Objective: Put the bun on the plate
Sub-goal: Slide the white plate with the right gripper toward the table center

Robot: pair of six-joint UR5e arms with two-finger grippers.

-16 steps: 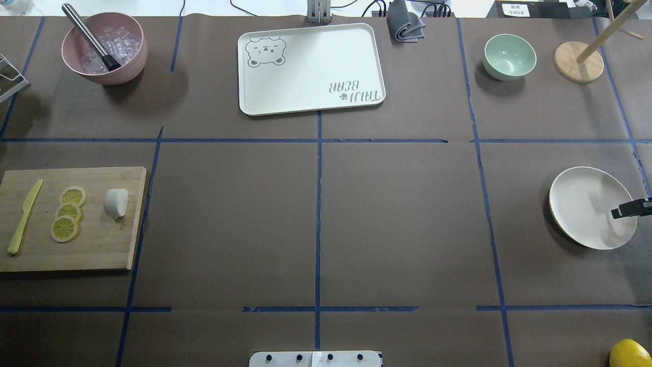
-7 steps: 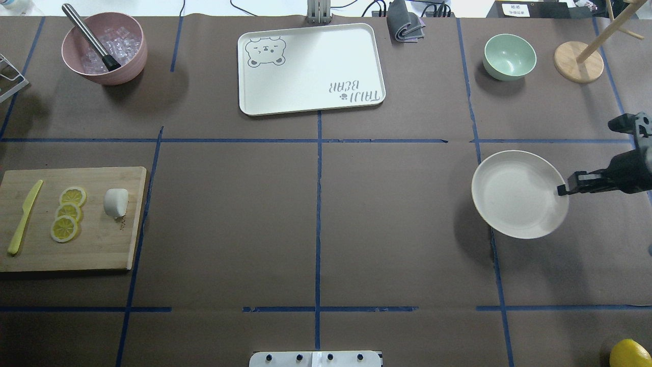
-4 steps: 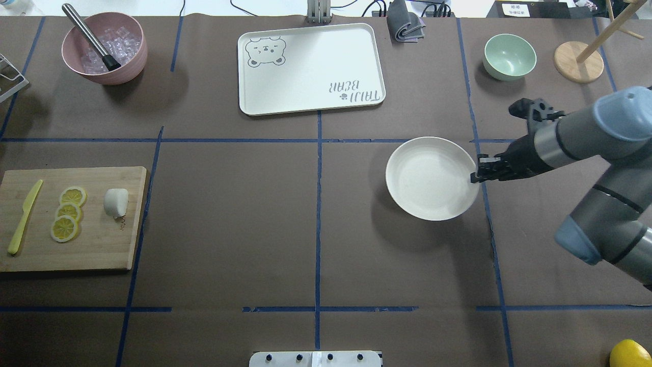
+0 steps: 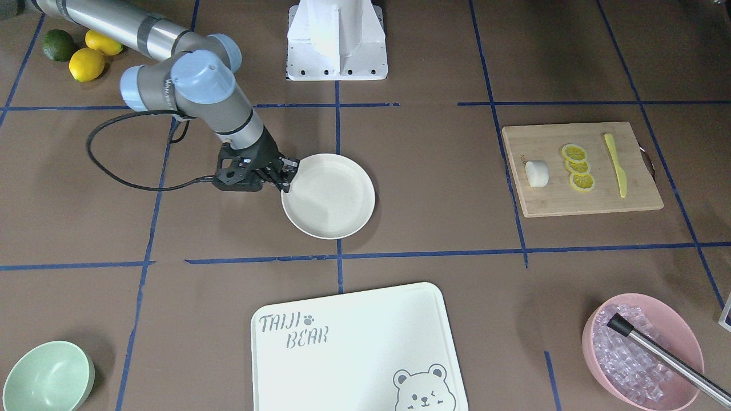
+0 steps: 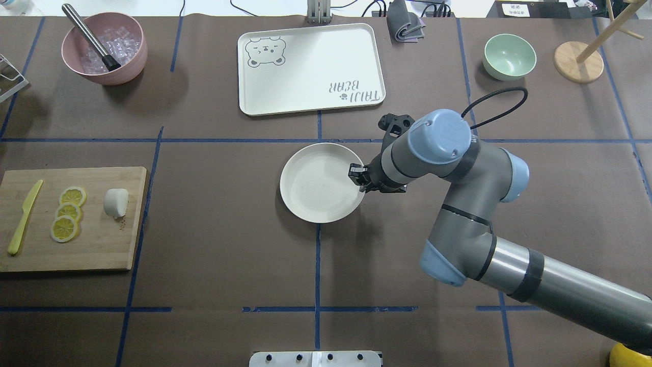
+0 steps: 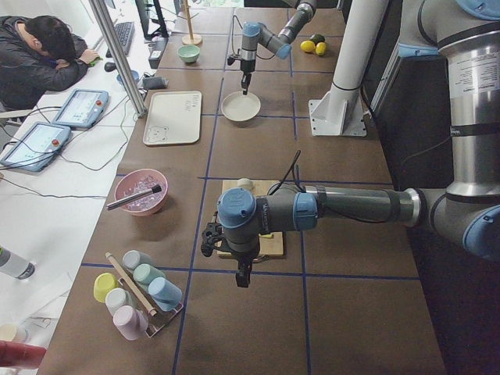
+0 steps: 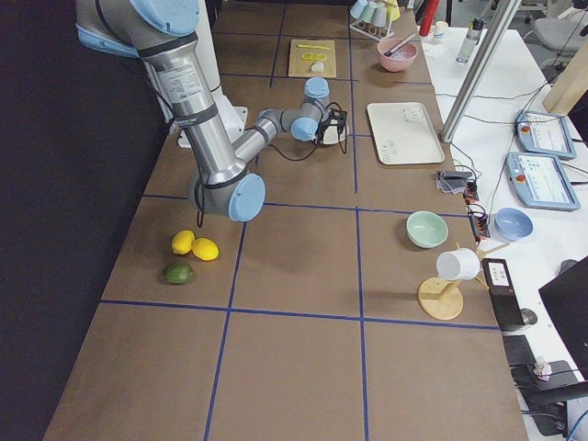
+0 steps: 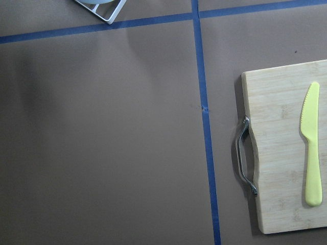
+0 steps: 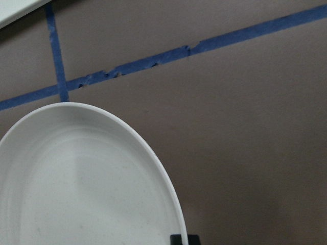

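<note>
front view: the right gripper (image 4: 285,174) is pinching the plate (image 4: 331,200) by its rim, mid-table. overhead: the bun (image 5: 115,202) is lying on the cutting board (image 5: 102,244), well apart from the plate. left side view: the left gripper (image 6: 244,275) is hanging, apparently just beside that board; i cannot tell whether its fingers are spread.

Overhead and front-facing views look down from opposite sides, sharing the plate (image 5: 316,186) centre-frame; both wrist cameras sit close.
</note>
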